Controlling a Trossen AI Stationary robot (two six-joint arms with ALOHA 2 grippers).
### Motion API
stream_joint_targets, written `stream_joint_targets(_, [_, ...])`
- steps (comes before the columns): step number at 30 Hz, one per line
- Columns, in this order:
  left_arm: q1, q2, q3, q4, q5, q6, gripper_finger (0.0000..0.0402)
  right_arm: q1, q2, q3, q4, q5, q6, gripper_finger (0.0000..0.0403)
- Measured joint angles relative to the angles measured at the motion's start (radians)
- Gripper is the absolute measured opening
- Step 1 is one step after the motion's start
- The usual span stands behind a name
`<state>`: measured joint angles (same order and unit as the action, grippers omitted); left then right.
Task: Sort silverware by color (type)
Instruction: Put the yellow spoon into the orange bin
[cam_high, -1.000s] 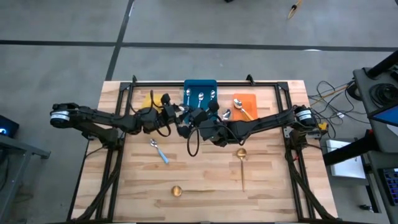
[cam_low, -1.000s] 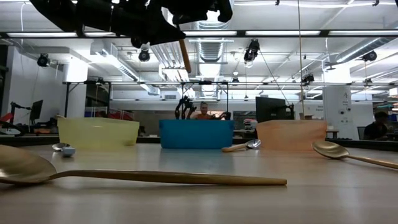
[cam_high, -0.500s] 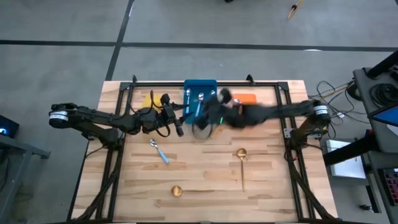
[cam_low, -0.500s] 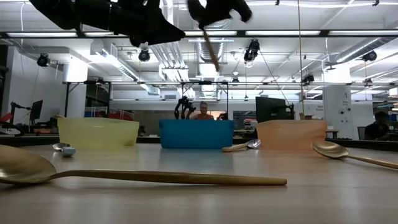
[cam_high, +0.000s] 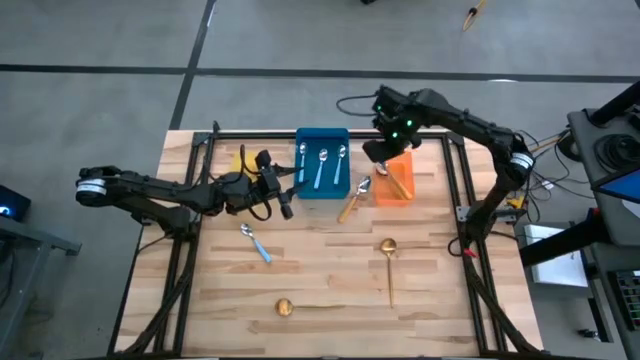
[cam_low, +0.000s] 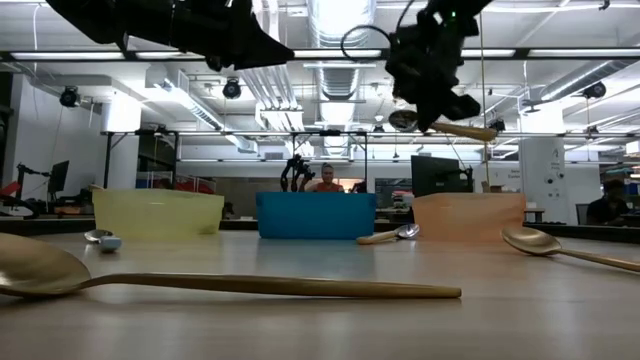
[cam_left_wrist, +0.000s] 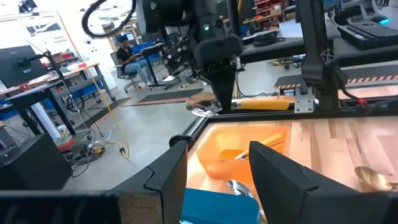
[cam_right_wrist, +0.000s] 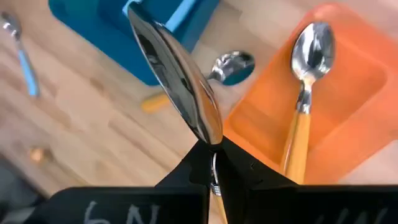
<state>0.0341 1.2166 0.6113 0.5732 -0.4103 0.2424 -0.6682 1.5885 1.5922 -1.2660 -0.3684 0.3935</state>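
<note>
My right gripper hovers above the orange bin, shut on an orange-handled spoon. One more orange-handled spoon lies inside that bin. My left gripper is held above the table next to the blue bin, open and with nothing in it. Three blue-handled spoons lie in the blue bin. On the table lie an orange-handled spoon, a blue-handled spoon and two gold spoons. My right gripper pinches the spoon between its two fingers at the neck, where bowl meets handle. The fingers come from above, slanting down. The bowl sticks out past the fingertips. The spoon is lifted clear over the orange bin, nearly level, with its handle pointing right.
A yellow bin stands left of the blue one along the far edge. A black frame rail runs behind the bins. Bare wood lies between the loose spoons in the table's near half.
My right gripper has swung from the table's middle, beside my left gripper, toward the far right, to above the orange bin, tipping from level to pointing down. The spoon went with it, from hanging steeply to nearly level. My left arm stayed where it was.
</note>
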Motion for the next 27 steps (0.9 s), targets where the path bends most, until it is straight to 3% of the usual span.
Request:
stream_joint_targets(3, [0.001,-0.001,0.000,-0.001,0.019,0.000,0.0154,-0.028,-0.003,0.000,0.044,-0.022,-0.071,0.0008])
stream_joint_targets(5, [0.002,-0.001,0.000,-0.005,0.097,0.002,0.0154,0.004,-0.019,-0.008,0.110,-0.017,-0.130,0.0008])
stream_joint_targets(9, [0.018,-0.002,-0.004,0.012,0.341,-0.004,0.0154,0.159,-0.060,-0.060,0.311,-0.032,-0.186,0.0008])
stream_joint_targets(12, [0.047,0.002,-0.016,0.049,0.438,-0.045,0.0154,0.290,-0.085,-0.107,0.429,-0.023,-0.193,0.0008])
stream_joint_targets(17, [0.096,0.046,-0.042,0.177,0.588,-0.145,0.0156,0.501,-0.095,-0.167,0.572,0.095,-0.160,0.0008])
stream_joint_targets(20, [0.113,0.087,-0.049,0.266,0.613,-0.216,0.0164,0.593,-0.093,-0.190,0.644,0.185,-0.149,0.0008])
stream_joint_targets(23, [0.115,0.137,-0.049,0.315,0.665,-0.225,0.0177,0.648,-0.093,-0.195,0.683,0.274,-0.121,0.0008])
stream_joint_targets(27, [0.113,0.202,-0.046,0.410,0.835,-0.218,0.0188,0.672,-0.093,-0.194,0.691,0.319,-0.114,0.0008])
